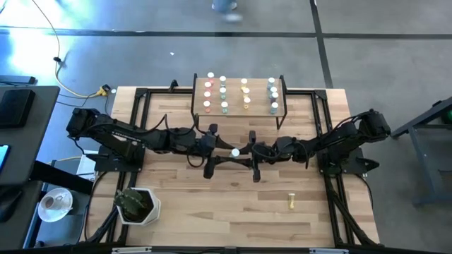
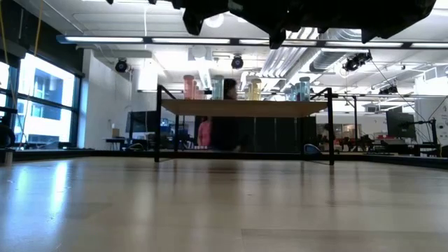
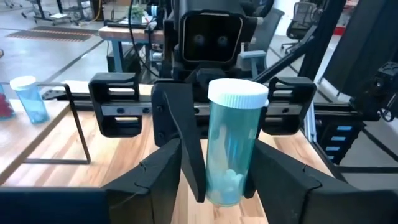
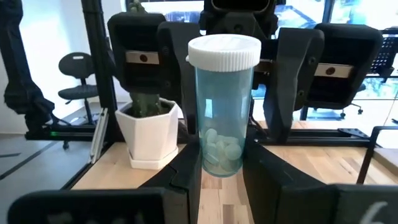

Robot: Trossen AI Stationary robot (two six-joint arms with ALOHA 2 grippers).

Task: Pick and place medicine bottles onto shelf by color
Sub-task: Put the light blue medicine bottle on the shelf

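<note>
A blue-grey medicine bottle [image 4: 222,106] with a white cap [image 1: 235,152] stands upright in the air over the table's middle, held in my right gripper [image 1: 248,152], which is shut on it. My left gripper [image 1: 222,152] faces it from the table's left. It is open, with one finger [image 4: 176,68] on each side of the bottle's upper body, and a small gap shows at each. The shelf [image 1: 240,113] stands at the far edge on thin black legs and carries several bottles in red, green, yellow and blue columns. My right gripper pinches the bottle's lower body [image 4: 221,160] between its two fingers [image 4: 185,173]. The fingers come in level from the table's right side. The bottle stands upright with its cap up, lifted clear of the table.
A yellow bottle [image 1: 291,202] lies on its side on the table at the near right. A white pot with a green plant [image 1: 138,205] stands at the near left. Black frame rails [image 1: 138,120] run along both sides of the table.
</note>
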